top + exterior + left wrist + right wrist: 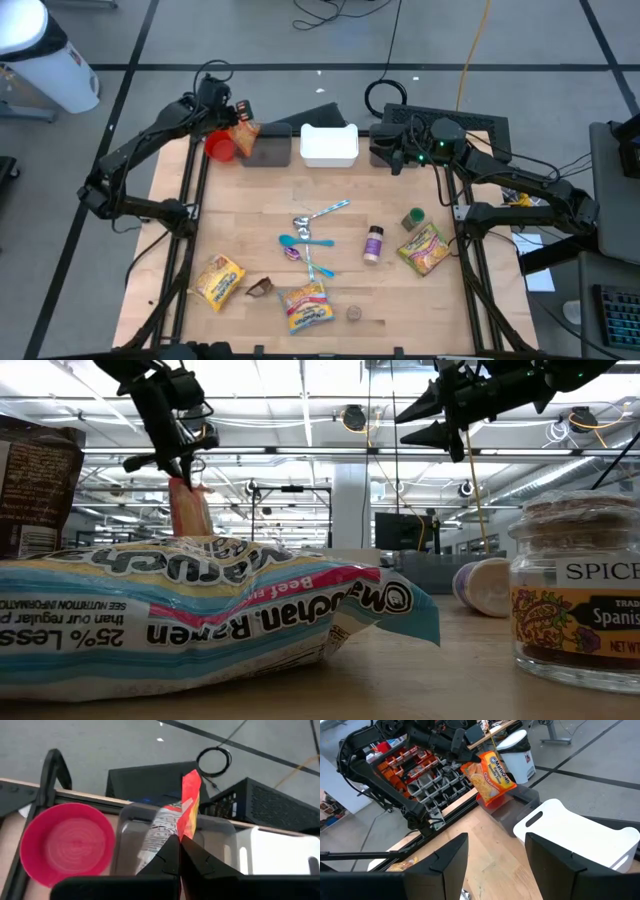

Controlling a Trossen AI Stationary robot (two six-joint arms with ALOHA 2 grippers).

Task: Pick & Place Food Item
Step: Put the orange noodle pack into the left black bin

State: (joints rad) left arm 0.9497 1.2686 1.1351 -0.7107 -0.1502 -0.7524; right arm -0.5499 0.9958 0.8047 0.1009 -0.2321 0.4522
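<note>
My left gripper (233,118) is shut on an orange ramen packet (489,776) and holds it in the air above the grey bin (268,146) and beside the red bowl (220,147) at the table's far left. The packet also shows in the left wrist view (186,805) and the low view (188,508). My right gripper (495,852) is open and empty, high near the white bin (329,144) at the far edge. My left gripper pinches the ramen packet by its top edge (181,838) between its two fingers, coming from above. The packet hangs below the fingers, lifted clear, over the grey bin (220,832).
More ramen packets (217,280) (307,305) (425,248), spoons (305,235), spice jars (373,243) (412,217) and a small brown packet (260,288) lie on the wooden table. A black box (470,125) stands behind the far right edge.
</note>
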